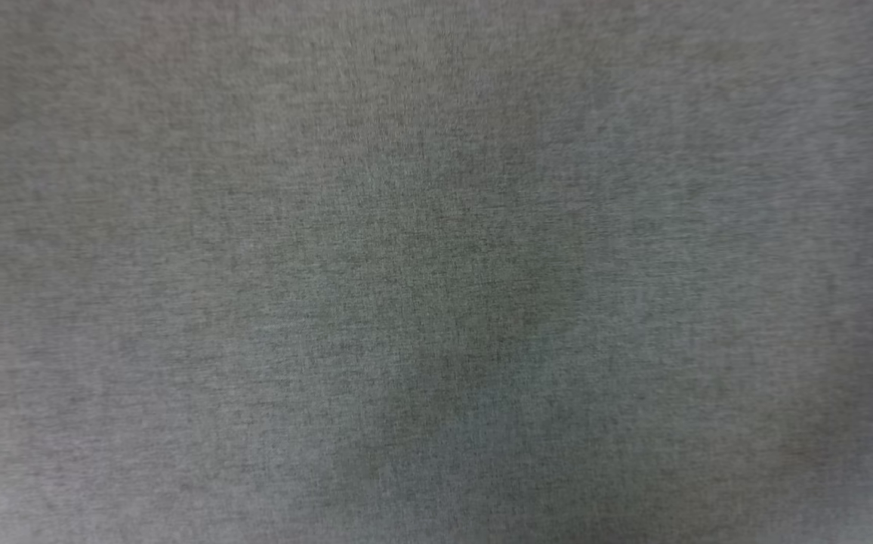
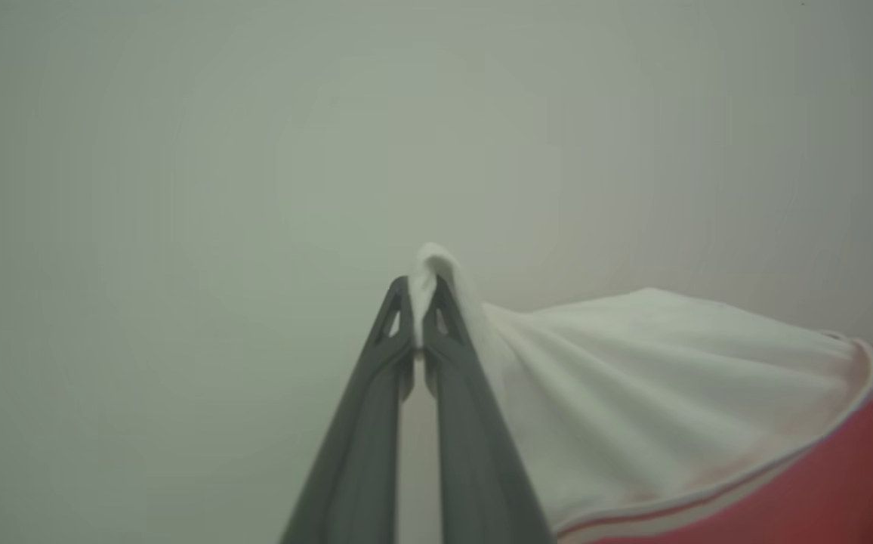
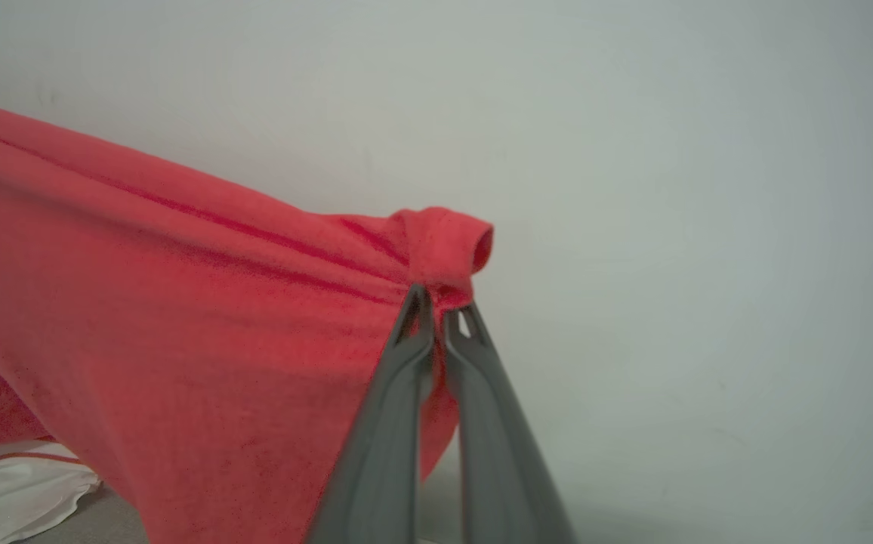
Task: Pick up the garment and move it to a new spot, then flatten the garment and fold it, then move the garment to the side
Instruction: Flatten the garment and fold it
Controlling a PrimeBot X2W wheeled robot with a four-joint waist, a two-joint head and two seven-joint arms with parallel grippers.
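Note:
The garment is a red jersey with white sleeves and red-and-white striped trim. In the left wrist view my left gripper [image 2: 419, 291] is shut on the tip of the white sleeve, and the garment [image 2: 655, 393] stretches away to the lower right into red cloth. In the right wrist view my right gripper [image 3: 440, 302] is shut on a bunched corner of red cloth, with the garment [image 3: 180, 317] hanging taut to the left. A white sleeve with striped trim [image 3: 13, 491] lies at the lower left. The lettering is hidden.
The head view shows a grey woven surface [image 1: 436, 272], blurred and close. Behind the garment in both wrist views is a plain pale surface [image 3: 708, 227], bare to the right of my right gripper and to the left of my left gripper.

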